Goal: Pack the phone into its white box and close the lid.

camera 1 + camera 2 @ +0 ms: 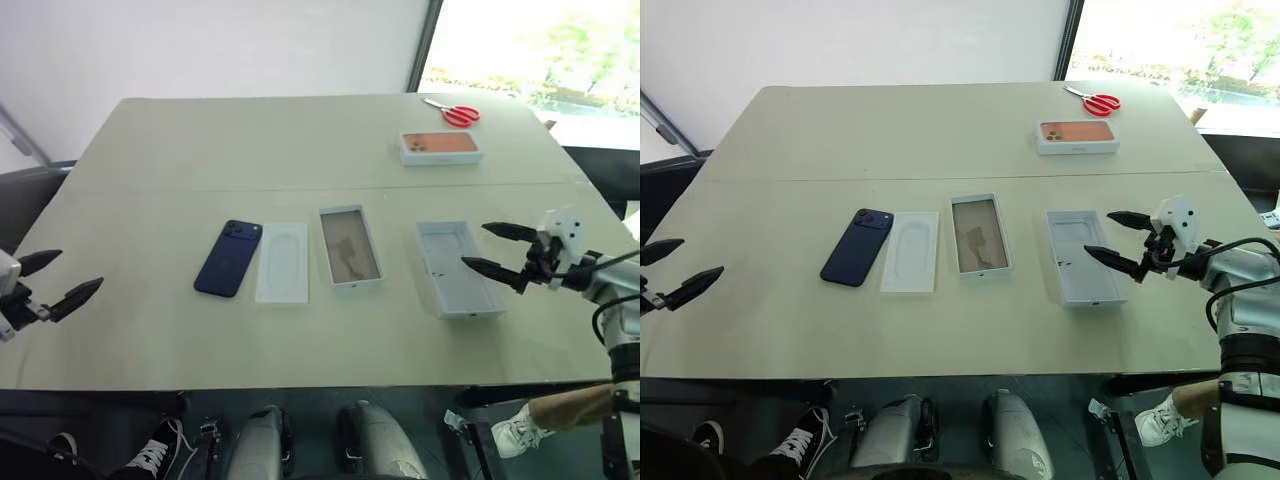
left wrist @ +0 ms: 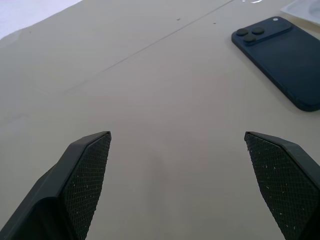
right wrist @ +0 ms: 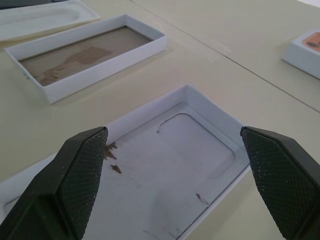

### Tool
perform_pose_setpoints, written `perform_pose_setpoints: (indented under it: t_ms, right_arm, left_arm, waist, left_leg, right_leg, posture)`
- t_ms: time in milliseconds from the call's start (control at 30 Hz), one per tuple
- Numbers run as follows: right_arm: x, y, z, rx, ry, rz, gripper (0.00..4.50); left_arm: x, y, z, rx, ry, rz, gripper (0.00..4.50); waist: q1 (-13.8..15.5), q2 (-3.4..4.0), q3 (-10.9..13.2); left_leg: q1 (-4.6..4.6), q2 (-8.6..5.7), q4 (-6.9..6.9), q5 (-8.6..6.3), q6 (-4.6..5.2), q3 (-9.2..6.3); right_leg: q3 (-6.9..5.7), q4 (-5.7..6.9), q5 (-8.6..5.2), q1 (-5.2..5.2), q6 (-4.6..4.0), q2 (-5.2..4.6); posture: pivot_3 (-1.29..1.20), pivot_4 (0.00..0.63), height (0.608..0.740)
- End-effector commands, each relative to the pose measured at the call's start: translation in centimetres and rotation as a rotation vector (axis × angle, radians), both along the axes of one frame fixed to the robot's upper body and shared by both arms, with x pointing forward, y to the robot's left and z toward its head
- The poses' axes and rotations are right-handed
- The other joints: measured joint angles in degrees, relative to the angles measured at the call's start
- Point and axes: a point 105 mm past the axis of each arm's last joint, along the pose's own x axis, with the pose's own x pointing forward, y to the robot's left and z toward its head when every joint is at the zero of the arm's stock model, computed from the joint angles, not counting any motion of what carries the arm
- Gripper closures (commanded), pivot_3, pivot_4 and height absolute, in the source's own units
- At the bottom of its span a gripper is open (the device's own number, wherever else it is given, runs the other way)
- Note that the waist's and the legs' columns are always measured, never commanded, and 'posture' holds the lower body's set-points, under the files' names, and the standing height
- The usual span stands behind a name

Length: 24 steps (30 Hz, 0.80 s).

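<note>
Nearest you, your left tool [image 1: 60,280] hangs spread wide and empty over the tabletop's [image 1: 300,140] near-left edge. Going rightward: the phone [image 1: 228,257] lies back-up, beside the flat white insert [image 1: 283,262]; then the white box [image 1: 350,246], empty; then the lid [image 1: 458,268], inside-up, with your right tool [image 1: 502,250] splayed and empty above its right edge. Take the phone first, pinching its long sides squarely.
</note>
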Motion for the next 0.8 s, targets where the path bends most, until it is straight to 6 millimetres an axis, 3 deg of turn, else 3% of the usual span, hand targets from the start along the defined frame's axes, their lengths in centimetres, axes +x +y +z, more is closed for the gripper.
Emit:
perform_pose_setpoints:
  t_ms: [33,133,233,333,467,533,633,800]
  right_arm:
    - [-0.4,0.0,2.0,-0.001,-0.064,0.020,0.05]
    - [-0.3,1.3,3.0,0.008,-0.094,0.050,0.05]
    - [-0.3,3.6,3.6,0.009,-0.097,0.122,0.05]
    - [-0.1,6.5,4.1,0.027,-0.123,0.185,0.05]
    - [0.2,9.1,4.6,0.072,-0.168,0.223,0.05]
    - [0.2,9.8,4.2,0.069,-0.166,0.236,0.05]
    - [0.3,9.8,3.7,0.058,-0.160,0.234,0.05]
    - [0.4,9.3,3.9,0.048,-0.175,0.215,0.05]
  left_arm:
    - [0.9,-0.6,1.1,-0.061,-0.022,0.008,0.00]
    - [2.2,-2.7,2.0,-0.169,-0.027,-0.005,0.00]
    - [3.9,-7.0,2.9,-0.257,-0.006,-0.059,0.00]
    - [5.9,-10.4,2.2,-0.297,0.065,-0.061,0.00]
    - [8.3,-14.7,2.3,-0.558,0.136,-0.070,0.00]
    - [8.8,-17.3,2.0,-0.695,0.216,-0.111,0.00]
    - [8.4,-20.2,-0.1,-0.703,0.365,-0.139,0.00]
    - [7.5,-21.9,-3.2,-0.702,0.577,-0.093,0.00]
  waist:
    - [-0.01,0.00,0.00]
    - [-0.05,0.00,0.00]
    - [-0.05,-0.02,-0.01]
    - [0.05,-0.09,-0.05]
    - [-0.01,-0.10,-0.05]
    - [0.07,-0.13,-0.05]
    - [-0.07,-0.13,-0.04]
    - [-0.13,-0.15,-0.04]
  left_leg:
    - [0.01,0.00,0.01,0.00,0.00,0.00]
    - [0.01,0.00,0.02,0.00,0.00,0.00]
    - [0.02,0.00,0.03,0.00,0.00,-0.03]
    - [0.04,0.00,0.12,0.00,0.00,-0.10]
    - [0.05,-0.02,0.15,0.01,-0.01,-0.09]
    - [0.03,-0.03,0.19,0.02,-0.02,-0.10]
    - [0.00,-0.06,0.23,0.02,-0.02,-0.10]
    - [0.07,-0.06,0.24,0.04,-0.05,-0.12]
  right_leg:
    - [0.00,0.00,0.00,0.01,0.01,0.00]
    - [0.00,0.01,0.02,0.03,0.03,0.00]
    - [0.00,0.01,0.04,0.05,0.10,0.00]
    - [-0.04,0.01,0.07,0.16,0.21,0.04]
    - [-0.04,0.00,0.10,0.21,0.28,0.06]
    - [-0.04,0.00,0.16,0.21,0.38,0.06]
    - [-0.04,-0.02,0.21,0.22,0.45,0.04]
    - [-0.03,-0.01,0.21,0.28,0.46,0.06]
  posture:
    - [0.00,0.150,0.740]
    - [0.00,0.150,0.740]
    - [0.00,0.150,0.740]
    - [0.00,0.150,0.740]
    - [0.00,0.150,0.740]
    - [0.00,0.150,0.740]
    - [0.00,0.150,0.740]
    - [0.00,0.150,0.740]
